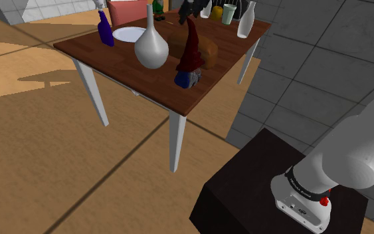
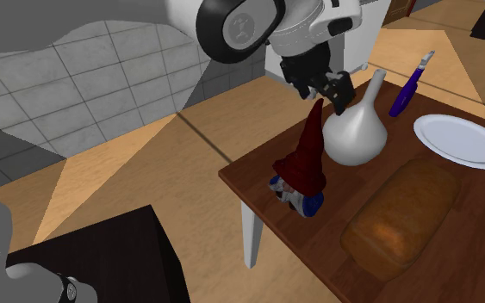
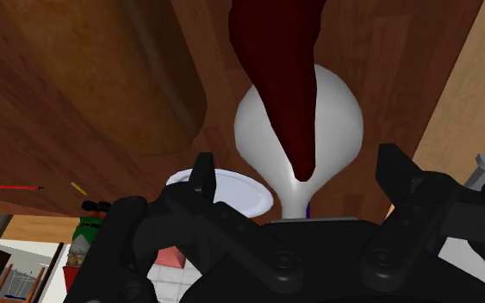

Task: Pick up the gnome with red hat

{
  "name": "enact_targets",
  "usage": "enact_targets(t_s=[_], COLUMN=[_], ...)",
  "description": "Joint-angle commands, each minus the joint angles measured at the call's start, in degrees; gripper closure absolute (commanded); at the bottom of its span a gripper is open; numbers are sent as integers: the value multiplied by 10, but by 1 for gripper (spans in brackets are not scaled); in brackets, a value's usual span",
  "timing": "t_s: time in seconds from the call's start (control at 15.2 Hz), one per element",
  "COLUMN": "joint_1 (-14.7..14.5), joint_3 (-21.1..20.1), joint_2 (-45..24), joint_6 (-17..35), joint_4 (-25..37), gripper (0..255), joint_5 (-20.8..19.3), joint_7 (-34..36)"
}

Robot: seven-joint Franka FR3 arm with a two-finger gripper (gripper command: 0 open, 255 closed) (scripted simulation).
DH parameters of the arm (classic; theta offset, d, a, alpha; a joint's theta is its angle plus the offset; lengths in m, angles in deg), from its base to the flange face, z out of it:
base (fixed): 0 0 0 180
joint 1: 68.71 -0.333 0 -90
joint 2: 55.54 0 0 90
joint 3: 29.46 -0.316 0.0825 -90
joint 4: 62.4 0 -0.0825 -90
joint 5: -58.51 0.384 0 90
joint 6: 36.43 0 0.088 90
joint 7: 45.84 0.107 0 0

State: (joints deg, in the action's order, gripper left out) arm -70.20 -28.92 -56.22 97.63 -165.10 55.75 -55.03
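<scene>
The gnome (image 1: 188,65) stands near the table's front edge, with a tall dark red pointed hat (image 2: 307,155), a white beard and blue clothes. My black gripper (image 2: 322,93) hangs just above the hat's tip, open. In the wrist view the hat (image 3: 279,69) tapers toward the gripper (image 3: 298,157). Its tip lies between the two fingers (image 3: 202,176), which stand well apart and do not touch it. In the shoulder view the gripper (image 1: 190,10) is a dark shape right over the hat's point.
On the brown table (image 1: 119,60), a grey long-necked vase (image 2: 356,133) stands close beside the gnome. A bread loaf (image 2: 402,215), a white plate (image 2: 460,138) and a blue bottle (image 2: 408,86) lie nearby. More bottles (image 1: 245,20) line the far edge.
</scene>
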Motion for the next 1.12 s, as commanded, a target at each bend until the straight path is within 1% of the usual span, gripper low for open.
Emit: enact_targets(t_s=[0.0, 0.07, 0.13, 0.73, 1.06], joint_1=[0, 0, 0, 0, 0], joint_3=[0, 0, 0, 0, 0], joint_2=[0, 0, 0, 0, 0], joint_6=[11, 11, 11, 11, -27], joint_4=[-10, -10, -10, -10, 28], gripper=[0, 0, 255, 255, 255], joint_5=[-1, -1, -1, -1, 1], joint_7=[1, 1, 1, 1, -1])
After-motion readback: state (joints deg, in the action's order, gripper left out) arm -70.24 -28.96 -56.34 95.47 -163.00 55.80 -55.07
